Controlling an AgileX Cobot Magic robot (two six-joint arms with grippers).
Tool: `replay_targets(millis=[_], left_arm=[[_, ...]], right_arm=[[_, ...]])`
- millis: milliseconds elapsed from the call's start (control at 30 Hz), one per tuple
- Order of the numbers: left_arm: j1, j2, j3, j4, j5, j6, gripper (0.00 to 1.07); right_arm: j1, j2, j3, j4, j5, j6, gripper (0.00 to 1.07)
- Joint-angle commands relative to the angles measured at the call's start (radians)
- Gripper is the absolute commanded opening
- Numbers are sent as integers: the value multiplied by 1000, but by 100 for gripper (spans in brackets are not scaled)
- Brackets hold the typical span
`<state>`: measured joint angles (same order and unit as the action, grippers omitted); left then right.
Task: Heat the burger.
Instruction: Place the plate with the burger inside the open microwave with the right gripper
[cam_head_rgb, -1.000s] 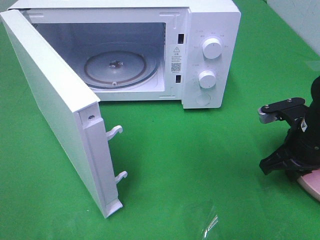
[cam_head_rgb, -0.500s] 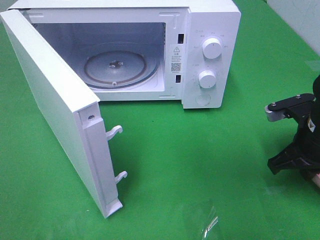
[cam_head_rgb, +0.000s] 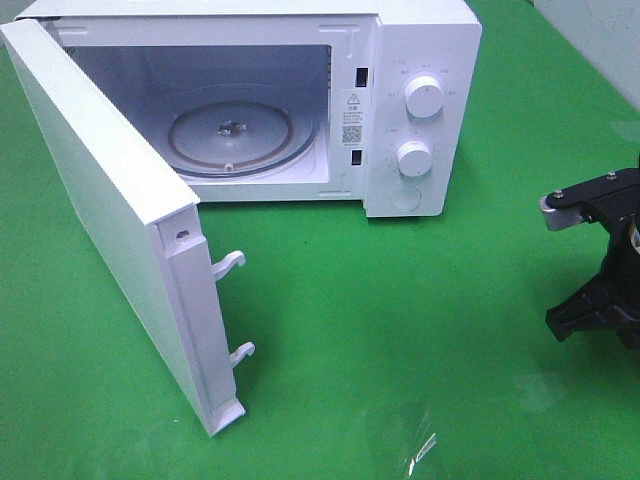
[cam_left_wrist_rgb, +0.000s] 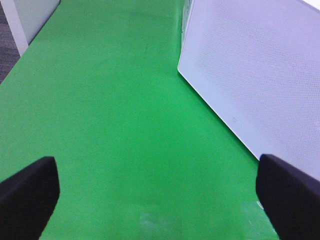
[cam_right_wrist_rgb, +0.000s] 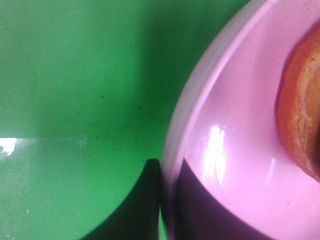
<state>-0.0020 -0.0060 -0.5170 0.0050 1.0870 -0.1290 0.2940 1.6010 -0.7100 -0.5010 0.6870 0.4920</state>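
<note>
End effector (cam_right_wrist_rgb: 166, 200) of right arm clamps pink plate (cam_right_wrist_rgb: 225, 100) rim.

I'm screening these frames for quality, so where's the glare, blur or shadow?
Exterior high: sharp, evenly lit, small glint off clear tape. Left wrist: fingertips are soft dark blobs. Right wrist: very close and blurry, white highlight on the pink plate, burger out of focus.

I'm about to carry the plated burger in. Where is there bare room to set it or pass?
Bare: the glass turntable inside the open microwave, and the green cloth between the door and the right end effector. Crowded at that end effector, clamped on the pink plate under the burger.
</note>
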Motion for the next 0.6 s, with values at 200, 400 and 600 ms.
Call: replay_targets(millis=[200,400,600], left_arm=[[3,-16,-1,2,-17,3,101],[3,-16,-1,2,-17,3,101],[3,-16,-1,2,-17,3,101]], right_arm=[[109,-68,3,-90,107,34,0],[178,-102,4,-118,147,49,0],[228,-123,23,-124,167,49,0]])
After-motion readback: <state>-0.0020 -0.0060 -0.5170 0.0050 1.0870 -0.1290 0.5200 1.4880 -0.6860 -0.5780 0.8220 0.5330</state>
